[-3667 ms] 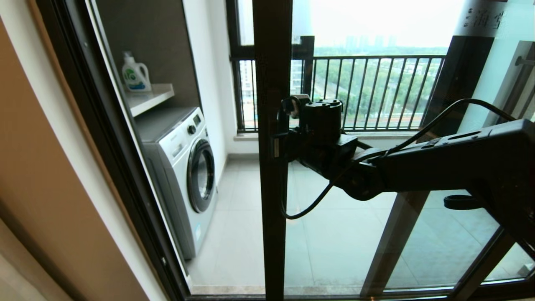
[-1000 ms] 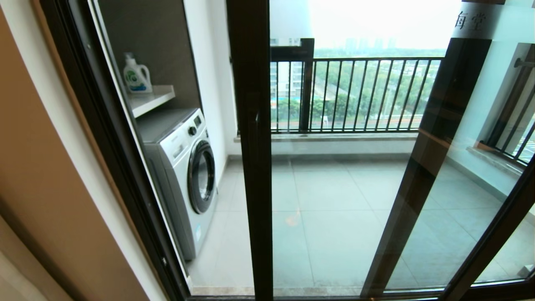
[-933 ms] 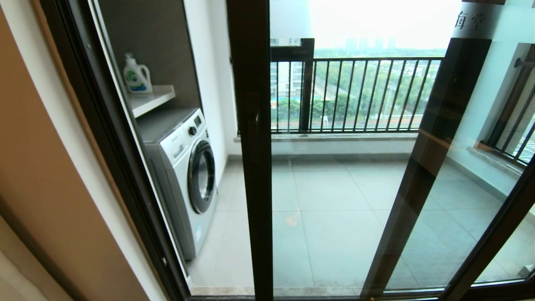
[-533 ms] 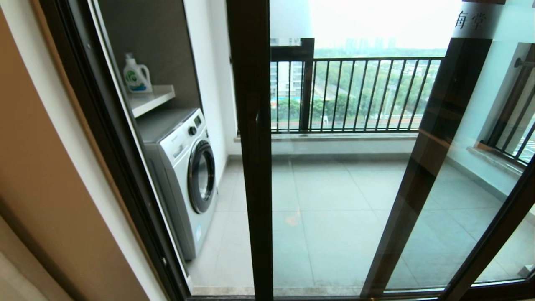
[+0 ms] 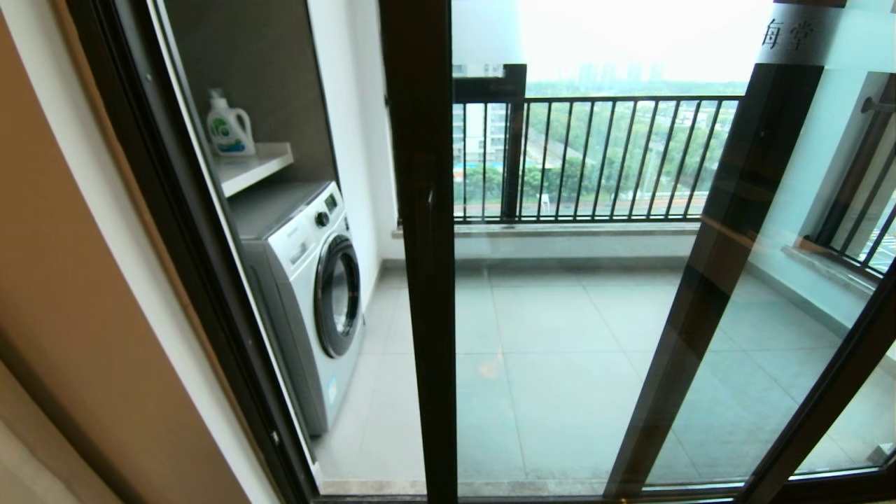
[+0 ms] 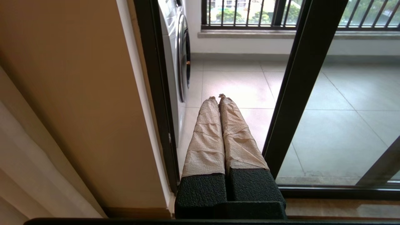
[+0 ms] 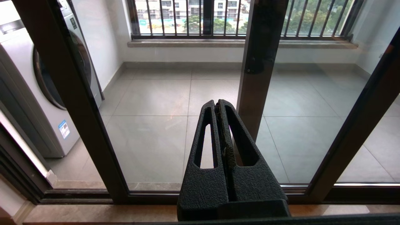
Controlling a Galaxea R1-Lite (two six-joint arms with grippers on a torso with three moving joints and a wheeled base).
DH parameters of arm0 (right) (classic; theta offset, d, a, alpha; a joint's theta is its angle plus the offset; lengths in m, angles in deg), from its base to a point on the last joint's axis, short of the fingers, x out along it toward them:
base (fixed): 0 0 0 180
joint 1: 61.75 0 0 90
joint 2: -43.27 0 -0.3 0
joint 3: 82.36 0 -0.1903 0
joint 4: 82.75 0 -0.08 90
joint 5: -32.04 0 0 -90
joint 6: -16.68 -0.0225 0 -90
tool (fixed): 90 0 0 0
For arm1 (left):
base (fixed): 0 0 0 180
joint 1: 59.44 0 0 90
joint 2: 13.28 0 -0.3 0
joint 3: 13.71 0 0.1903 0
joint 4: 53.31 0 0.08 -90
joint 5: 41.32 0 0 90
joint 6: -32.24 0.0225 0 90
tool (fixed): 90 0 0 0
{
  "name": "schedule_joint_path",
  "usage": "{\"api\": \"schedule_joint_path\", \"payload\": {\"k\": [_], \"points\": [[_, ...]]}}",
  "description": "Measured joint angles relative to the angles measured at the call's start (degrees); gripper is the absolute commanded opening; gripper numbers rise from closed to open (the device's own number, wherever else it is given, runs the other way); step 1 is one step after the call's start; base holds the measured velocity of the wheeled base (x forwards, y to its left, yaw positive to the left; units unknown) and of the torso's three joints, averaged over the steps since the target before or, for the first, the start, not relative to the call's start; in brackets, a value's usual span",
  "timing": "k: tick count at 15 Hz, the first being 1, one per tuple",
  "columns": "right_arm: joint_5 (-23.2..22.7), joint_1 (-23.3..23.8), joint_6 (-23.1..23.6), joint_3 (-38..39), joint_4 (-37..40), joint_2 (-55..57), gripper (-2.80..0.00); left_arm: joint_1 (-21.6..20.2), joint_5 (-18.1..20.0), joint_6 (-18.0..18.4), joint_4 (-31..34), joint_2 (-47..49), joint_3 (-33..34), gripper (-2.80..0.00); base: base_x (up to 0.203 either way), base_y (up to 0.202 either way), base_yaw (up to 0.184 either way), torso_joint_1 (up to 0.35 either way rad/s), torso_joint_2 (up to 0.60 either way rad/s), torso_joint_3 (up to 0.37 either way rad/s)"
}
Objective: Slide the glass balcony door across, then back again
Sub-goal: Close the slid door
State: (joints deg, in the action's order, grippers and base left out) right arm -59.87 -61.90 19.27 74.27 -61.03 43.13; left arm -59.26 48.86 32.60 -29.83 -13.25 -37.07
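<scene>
Head view showed no arms. The glass balcony door (image 5: 560, 294) stood with its dark leading stile (image 5: 423, 280) left of centre, a gap between it and the outer frame (image 5: 203, 280) on the left. Frosted top strip (image 5: 794, 31) with Chinese characters sat at upper right. Handle on the stile was barely discernible, possibly the dark bar at mid height.

Only the wrist views showed the grippers. Left gripper (image 6: 217, 97), fingers (image 6: 206, 134) wrapped in tan tape, was pressed closed, holding nothing, near the sill, pointing into the gap beside the washing machine (image 6: 178, 56). Right gripper (image 7: 216, 103) was also closed and empty, facing the glass, apart from it. Detergent bottle (image 5: 227, 126) on the shelf showed only from the head.
</scene>
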Motion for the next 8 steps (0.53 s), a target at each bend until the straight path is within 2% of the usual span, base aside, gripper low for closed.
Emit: {"api": "schedule_joint_path", "payload": {"k": [8], "points": [[0.03,0.0,0.02,0.0,0.02,0.0,-2.8,0.0,-0.02,0.04,0.05,0.0,0.0,-2.8,0.0,0.0,0.0,0.0,0.0,0.0]]}}
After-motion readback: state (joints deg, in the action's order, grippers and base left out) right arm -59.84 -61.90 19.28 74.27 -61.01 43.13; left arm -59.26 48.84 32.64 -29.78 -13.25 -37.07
